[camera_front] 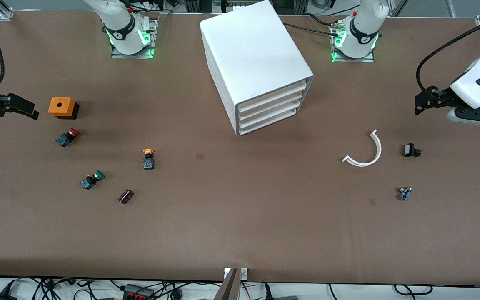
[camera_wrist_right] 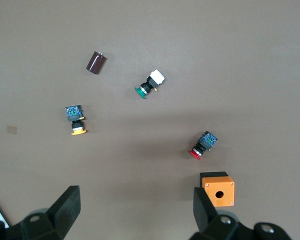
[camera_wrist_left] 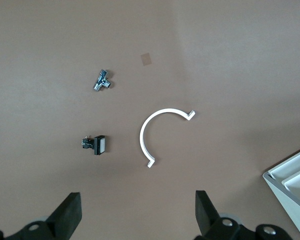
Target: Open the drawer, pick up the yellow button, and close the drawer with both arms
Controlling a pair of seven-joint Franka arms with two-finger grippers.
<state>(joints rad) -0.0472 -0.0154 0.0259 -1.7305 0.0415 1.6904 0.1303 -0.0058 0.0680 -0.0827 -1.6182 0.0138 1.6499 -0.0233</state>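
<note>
The white cabinet (camera_front: 256, 58) stands at the middle of the table between the arm bases. Its top drawer (camera_front: 273, 96) is shut, like the three below it. The yellow-capped button (camera_front: 148, 159) lies on the table toward the right arm's end, outside the cabinet, and shows in the right wrist view (camera_wrist_right: 76, 120). My right gripper (camera_front: 25, 107) is open and empty over the table beside the orange box (camera_front: 61, 107); its fingertips (camera_wrist_right: 67, 205) are wide apart. My left gripper (camera_front: 425, 102) is open and empty over the left arm's end, fingertips (camera_wrist_left: 70, 207) wide apart.
A red-capped button (camera_front: 67, 137), a green-capped button (camera_front: 92, 179) and a dark brown cylinder (camera_front: 126, 196) lie near the yellow one. A white curved strip (camera_front: 365, 152), a small black part (camera_front: 411, 151) and a small metal part (camera_front: 404, 193) lie toward the left arm's end.
</note>
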